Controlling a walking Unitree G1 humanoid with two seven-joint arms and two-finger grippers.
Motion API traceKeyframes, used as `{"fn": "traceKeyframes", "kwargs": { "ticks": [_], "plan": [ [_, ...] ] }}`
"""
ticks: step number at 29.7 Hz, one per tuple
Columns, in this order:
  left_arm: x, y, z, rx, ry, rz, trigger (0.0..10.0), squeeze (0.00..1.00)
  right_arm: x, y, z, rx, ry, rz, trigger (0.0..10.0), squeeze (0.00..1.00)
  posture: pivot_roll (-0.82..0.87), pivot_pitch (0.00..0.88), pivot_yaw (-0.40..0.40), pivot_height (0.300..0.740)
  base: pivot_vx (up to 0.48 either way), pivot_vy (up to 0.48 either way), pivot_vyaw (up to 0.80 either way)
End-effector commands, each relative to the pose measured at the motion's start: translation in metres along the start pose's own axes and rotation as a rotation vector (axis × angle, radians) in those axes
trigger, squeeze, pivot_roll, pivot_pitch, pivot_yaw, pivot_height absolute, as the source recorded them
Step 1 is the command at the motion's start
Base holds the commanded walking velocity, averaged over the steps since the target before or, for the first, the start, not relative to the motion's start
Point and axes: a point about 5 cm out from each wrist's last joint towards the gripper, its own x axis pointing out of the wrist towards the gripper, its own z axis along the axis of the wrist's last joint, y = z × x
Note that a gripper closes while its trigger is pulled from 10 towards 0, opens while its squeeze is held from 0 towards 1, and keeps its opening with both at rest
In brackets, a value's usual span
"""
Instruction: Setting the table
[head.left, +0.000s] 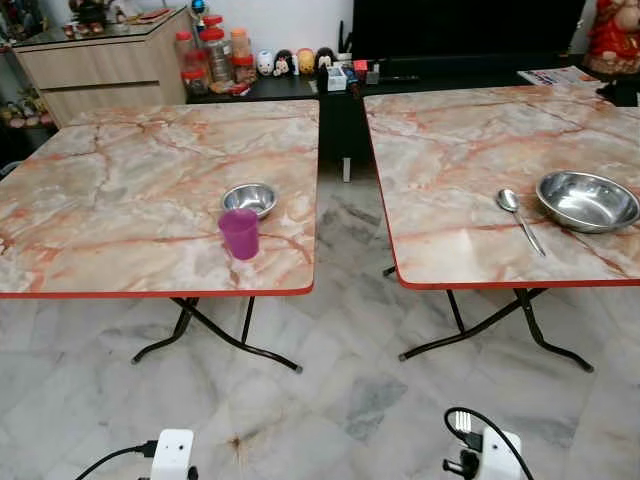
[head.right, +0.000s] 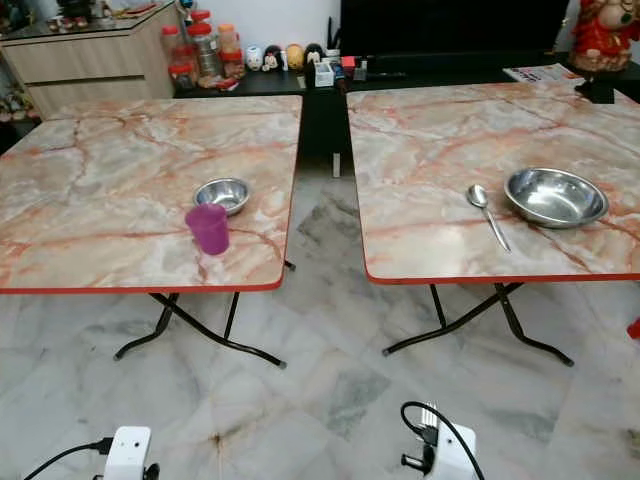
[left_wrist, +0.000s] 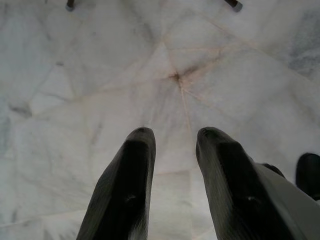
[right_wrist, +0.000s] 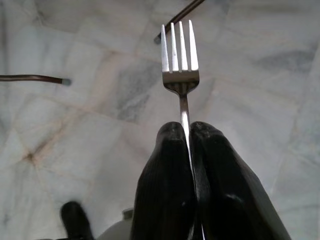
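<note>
Right wrist view: right gripper (right_wrist: 189, 131) pinches the fork (right_wrist: 180, 60) by its thin handle, tines out over the floor; a slip or twist could drop it. Left gripper (left_wrist: 174, 137) hangs slightly parted, empty. Right table (head.left: 470, 150) carries large bowl (head.left: 587, 200) and spoon (head.left: 519, 218) near its front edge. Left table (head.left: 130, 190) holds small bowl (head.left: 249, 198) and purple cup (head.left: 239, 233) by its front right corner.

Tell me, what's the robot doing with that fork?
It is setting the table. Its right gripper is shut on a fork, held low over the marble floor. Its left gripper is open and holds nothing. On the right table a spoon lies beside a big bowl. On the left table a purple cup stands in front of a small bowl.
</note>
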Motion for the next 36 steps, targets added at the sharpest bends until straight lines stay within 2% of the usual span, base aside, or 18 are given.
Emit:
{"fn": "traceKeyframes", "kwargs": {
  "ticks": [1,36],
  "plan": [
    [-0.0013,0.0050,-0.0047,0.026,0.017,0.013,10.0,0.00,0.0012,0.0067,0.0028,0.009,-0.017,0.016,10.0,0.00,-0.06,0.000,0.046,0.740,0.000,-0.292,0.00],
    [-0.0015,0.0077,-0.0045,0.015,0.015,0.023,10.0,0.00,0.0015,0.0077,0.0033,0.022,-0.020,0.007,10.0,0.00,-0.06,0.000,0.046,0.740,0.000,-0.289,0.00]
  ]
}}
